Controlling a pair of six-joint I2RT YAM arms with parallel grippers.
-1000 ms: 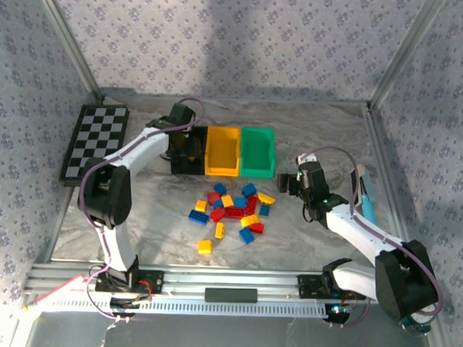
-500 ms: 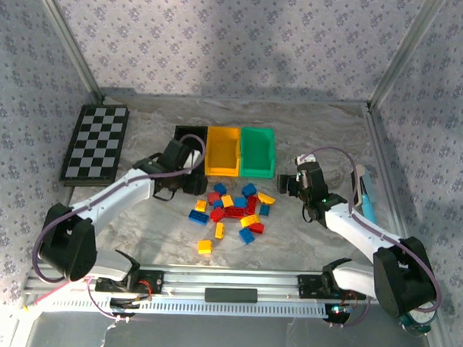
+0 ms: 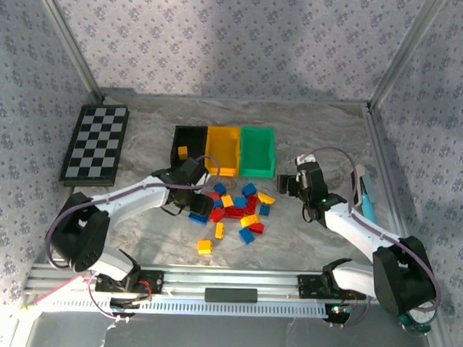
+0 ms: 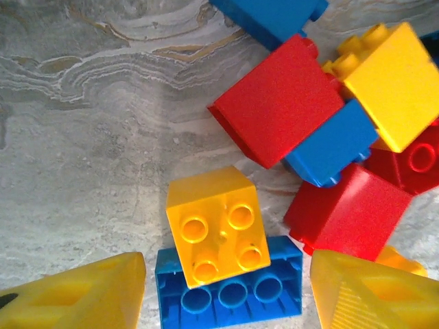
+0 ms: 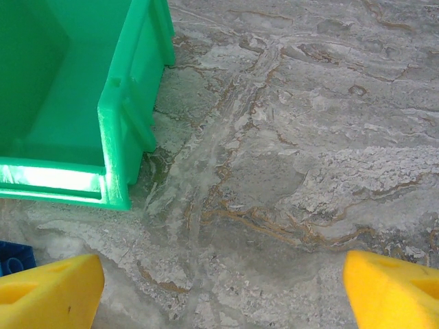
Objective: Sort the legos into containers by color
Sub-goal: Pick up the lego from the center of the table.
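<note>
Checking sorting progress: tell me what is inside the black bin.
One yellow brick lies in the black bin. Its near end is hidden behind the left arm, so bricks there cannot be ruled out.

A robot test cell: grey marble-patterned tabletop [image 3: 317, 131] boxed in by floral-papered wall panels [image 3: 221, 44], aluminium frame posts [image 3: 66, 38], slotted metal rail [image 3: 182, 279]

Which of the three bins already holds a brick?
The black bin, leftmost in the row: a yellow brick lies inside it. The yellow bin and green bin look empty.
</note>
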